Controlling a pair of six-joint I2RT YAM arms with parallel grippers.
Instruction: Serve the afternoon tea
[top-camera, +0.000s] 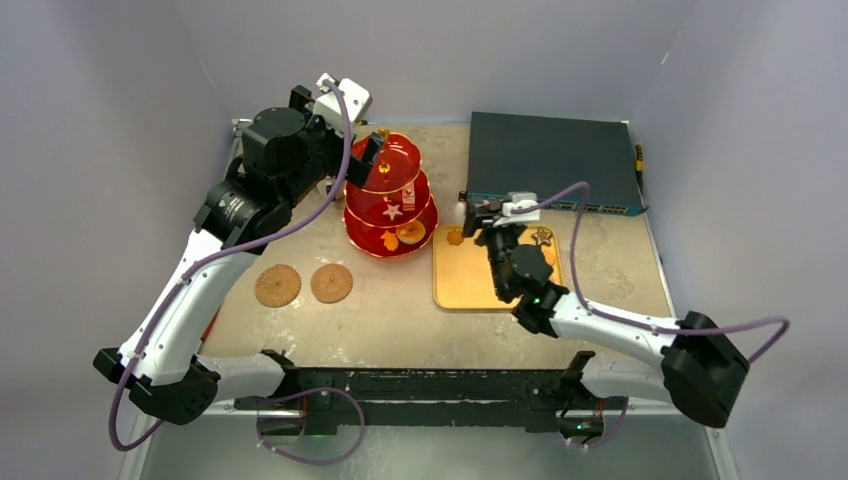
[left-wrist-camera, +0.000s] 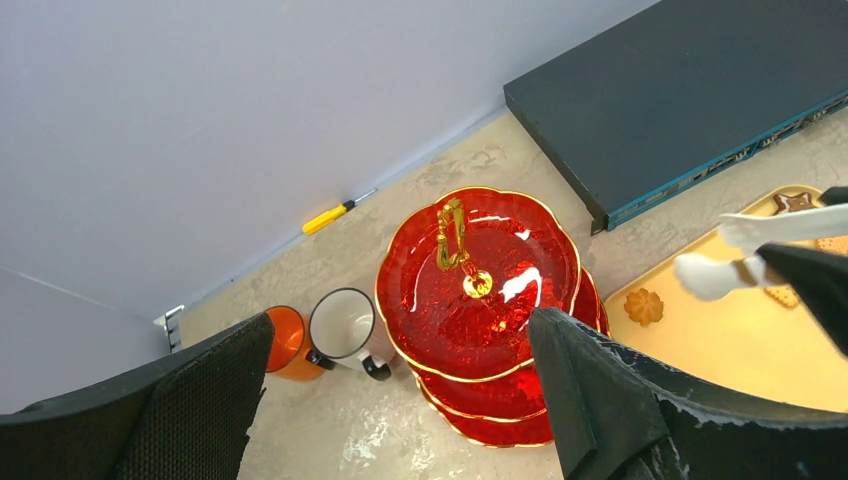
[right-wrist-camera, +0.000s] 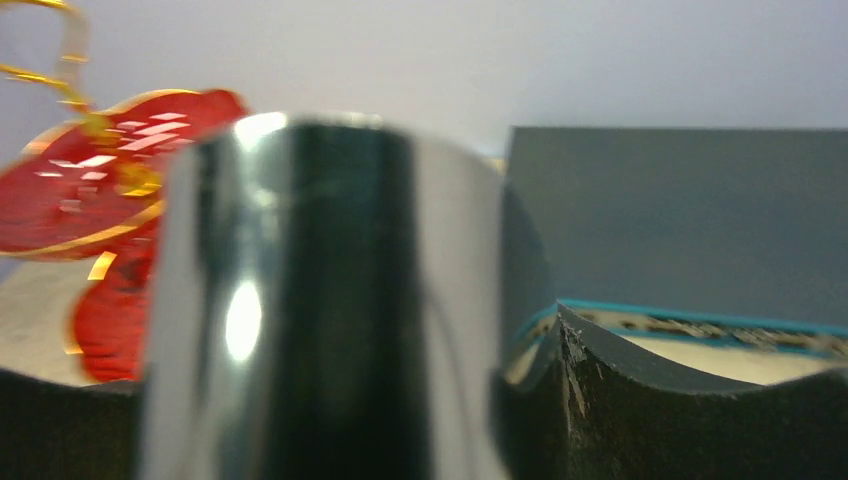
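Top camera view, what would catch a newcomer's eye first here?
The glossy red three-tier stand with its gold handle stands toward the back of the table, left of centre, and the left hand is open beside its top tier. To its right lies the yellow tray, with the right hand over its far left corner. Two round brown discs lie on the table in front of the stand.
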